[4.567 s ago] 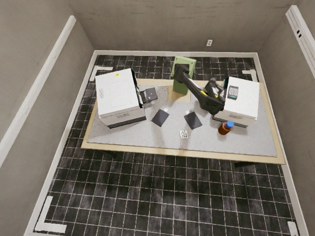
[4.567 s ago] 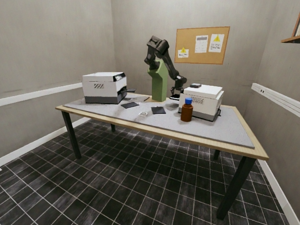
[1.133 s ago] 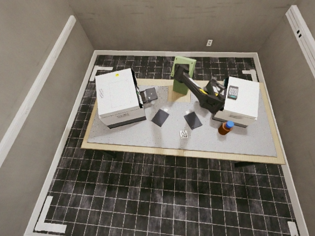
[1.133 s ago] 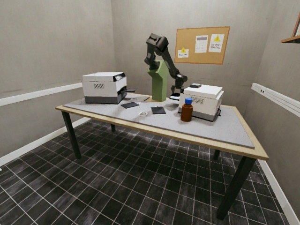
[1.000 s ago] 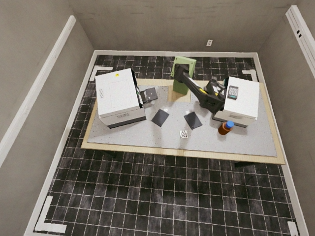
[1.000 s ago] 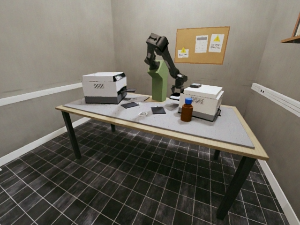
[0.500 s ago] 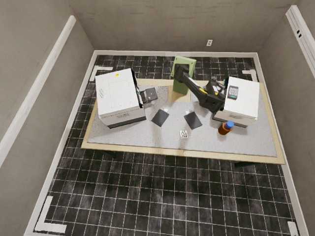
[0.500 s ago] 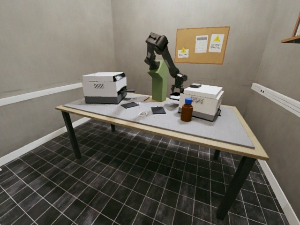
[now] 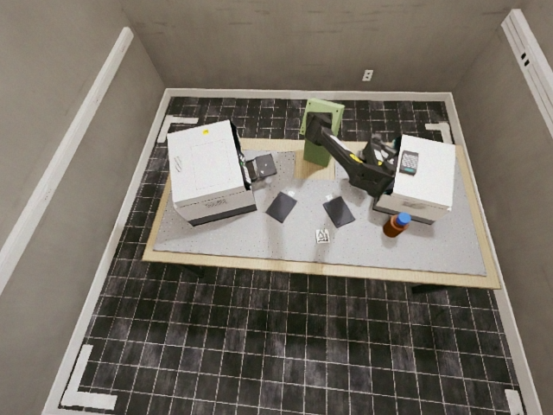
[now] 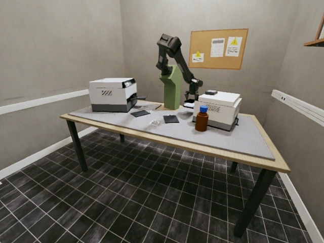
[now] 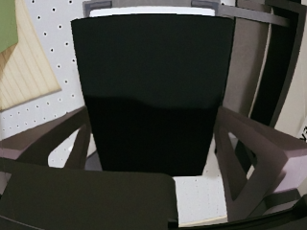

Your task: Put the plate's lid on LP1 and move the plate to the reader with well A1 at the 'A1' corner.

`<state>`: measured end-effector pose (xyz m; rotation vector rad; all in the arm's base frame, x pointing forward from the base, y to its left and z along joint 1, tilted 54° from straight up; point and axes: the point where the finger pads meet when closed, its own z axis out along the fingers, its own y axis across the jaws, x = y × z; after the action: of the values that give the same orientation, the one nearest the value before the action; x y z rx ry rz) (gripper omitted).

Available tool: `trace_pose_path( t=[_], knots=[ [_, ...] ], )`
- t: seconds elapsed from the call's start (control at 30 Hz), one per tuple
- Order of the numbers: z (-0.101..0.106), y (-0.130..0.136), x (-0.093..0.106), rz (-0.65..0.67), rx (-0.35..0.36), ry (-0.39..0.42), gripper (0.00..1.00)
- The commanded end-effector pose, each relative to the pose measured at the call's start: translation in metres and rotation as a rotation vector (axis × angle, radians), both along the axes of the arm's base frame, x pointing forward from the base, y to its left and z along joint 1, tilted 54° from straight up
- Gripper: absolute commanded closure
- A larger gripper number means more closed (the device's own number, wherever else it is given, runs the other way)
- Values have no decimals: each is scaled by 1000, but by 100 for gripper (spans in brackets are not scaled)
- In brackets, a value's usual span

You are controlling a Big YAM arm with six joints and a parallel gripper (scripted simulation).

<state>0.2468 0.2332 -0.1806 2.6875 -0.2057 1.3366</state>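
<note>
The jaws of the gripper are pinching the dark lid by its two opposite sides, their tips against its edges. They are at the right-hand end of the desk in the top view, towards the far long edge and just beside the open side of the dispenser. The plate, white, is by that same machine, under the lid; the exterior view has the lid above it, and the wrist view gives only a strip past the lid's edge. Corner A1 can't be made out

The amber bottle with the blue cap stands upright beside the dispenser, on the side towards the near long edge, nearer the near right corner than the near left. The reader is at the left short edge, its dark stage sticking out towards the middle. Two dark pads, one nearer the left edge and one nearer the right, lie between the machines; their names are too small to read
</note>
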Motion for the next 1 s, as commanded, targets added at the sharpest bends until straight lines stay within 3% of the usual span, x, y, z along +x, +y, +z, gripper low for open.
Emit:
trace_pose_path(
  t=[0.0,0.17,0.37,0.5,0.7,0.83,0.97],
  knots=[
    [7,6,-10,20,6,-3,15],
    [9,3,-10,22,7,-5,15],
    [21,0,10,-63,104,-16,15],
    [19,1,14,-78,115,-15,15],
    [36,-3,28,-139,174,-26,15],
    [31,-8,21,-163,185,-21,15],
    [35,-15,27,-194,201,-18,15]
  ],
)
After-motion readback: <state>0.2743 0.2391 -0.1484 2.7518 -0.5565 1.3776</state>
